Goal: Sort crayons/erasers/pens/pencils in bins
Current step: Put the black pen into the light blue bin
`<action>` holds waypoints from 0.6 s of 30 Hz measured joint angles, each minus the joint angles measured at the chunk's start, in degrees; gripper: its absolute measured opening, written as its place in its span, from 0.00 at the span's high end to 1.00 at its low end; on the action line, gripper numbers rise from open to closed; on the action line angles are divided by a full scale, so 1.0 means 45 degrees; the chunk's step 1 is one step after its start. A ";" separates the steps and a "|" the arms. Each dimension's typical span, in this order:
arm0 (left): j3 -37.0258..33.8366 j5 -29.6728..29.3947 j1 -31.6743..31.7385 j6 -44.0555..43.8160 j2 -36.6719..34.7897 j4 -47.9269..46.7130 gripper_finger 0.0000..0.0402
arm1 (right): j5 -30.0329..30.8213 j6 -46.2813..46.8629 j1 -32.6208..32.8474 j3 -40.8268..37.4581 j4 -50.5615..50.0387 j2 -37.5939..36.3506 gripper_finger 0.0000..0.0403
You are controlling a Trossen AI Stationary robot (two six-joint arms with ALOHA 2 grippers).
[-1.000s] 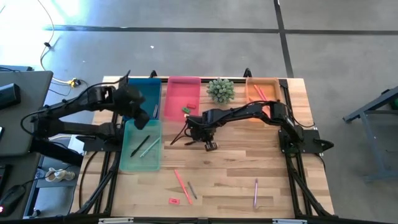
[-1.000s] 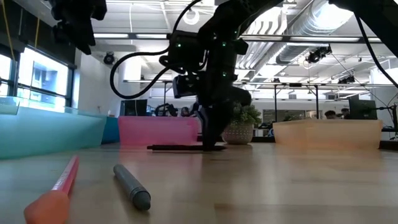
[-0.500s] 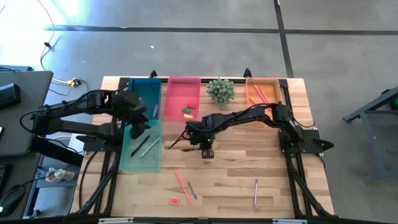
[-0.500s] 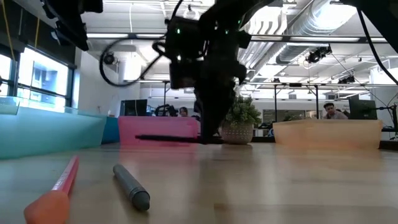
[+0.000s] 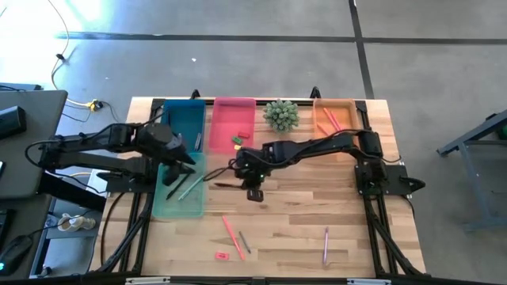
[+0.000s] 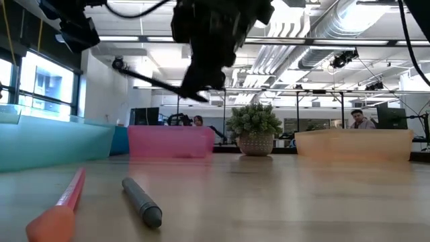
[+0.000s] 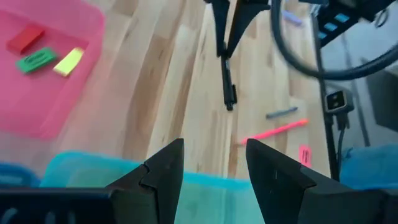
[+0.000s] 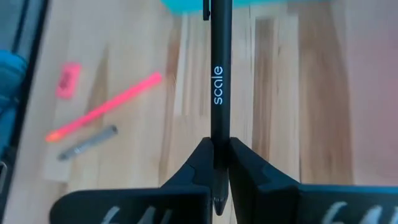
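My right gripper [image 5: 249,182] is shut on a black pen [image 8: 218,74] printed "scale", in the air over the table's middle; it shows high in the low view [image 6: 201,67]. My left gripper [image 7: 214,163] is open and empty above the pale teal bin [image 5: 179,207], which holds two pens [image 5: 185,187]. The pink bin [image 5: 233,115] holds red, green and yellow erasers [image 7: 38,56]. A salmon pencil [image 5: 231,232], a grey stick [image 5: 245,241], a red-pink eraser [image 5: 222,256] and a purple pencil [image 5: 325,245] lie flat near the front edge. My right gripper pinches the pen between its two fingers near one end [image 8: 219,132]. The pen runs straight out ahead of the fingers, toward the table's left and the teal bin. It is lifted clear of the table and tilted, its free end [image 6: 119,64] higher.
The blue bin [image 5: 184,119], a spiky green plant [image 5: 280,114] and the orange bin [image 5: 333,111] with pencils stand along the far edge. Bare wood lies between the teal bin and the right arm's base [image 5: 380,176].
My right gripper has risen and gone toward the table's left with the pen, which lay on the table and now hangs clear and tilted. My left gripper has drawn from the blue bin's near end toward the near edge, over the teal bin.
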 joint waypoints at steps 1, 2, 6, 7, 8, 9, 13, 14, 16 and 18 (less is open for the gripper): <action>-0.0256 0.0008 -0.0078 -0.0035 -0.0097 0.0451 0.60 | 0.0010 0.0057 0.0000 0.0003 0.0163 -0.0098 0.98; -0.0489 0.0006 -0.0149 -0.0046 -0.0199 0.0858 0.60 | 0.0010 0.0057 0.0006 0.0003 0.0298 -0.0181 0.98; -0.1174 0.0010 -0.0400 -0.0051 -0.0469 0.1886 0.60 | 0.0023 0.0062 0.0010 0.0003 0.0873 -0.0547 0.98; -0.1325 0.0018 -0.0467 -0.0049 -0.0536 0.2014 0.60 | 0.0052 0.0062 0.0010 0.0003 0.1028 -0.0633 0.98; -0.1448 0.0087 -0.0523 -0.0051 -0.0589 0.2110 0.60 | 0.0128 0.0060 0.0010 0.0003 0.1276 -0.0739 0.98; -0.1528 0.0164 -0.0583 -0.0051 -0.0642 0.2194 0.60 | 0.0268 0.0062 0.0010 0.0003 0.1402 -0.0837 0.98; -0.1572 0.0233 -0.0725 -0.0049 -0.0672 0.2349 0.60 | 0.0355 0.0106 -0.0031 0.0003 0.2349 -0.1105 0.98; -0.1572 0.0232 -0.0757 -0.0049 -0.0672 0.2552 0.60 | 0.0350 0.0146 -0.0052 0.0003 0.2637 -0.1145 0.98; -0.1572 0.0233 -0.0807 -0.0049 -0.0675 0.3196 0.60 | 0.0351 0.0362 -0.0101 0.0012 0.3236 -0.1163 0.98; -0.1572 0.0228 -0.0871 -0.0049 -0.0672 0.3926 0.60 | 0.0355 0.0536 -0.0151 0.0012 0.3774 -0.1163 0.98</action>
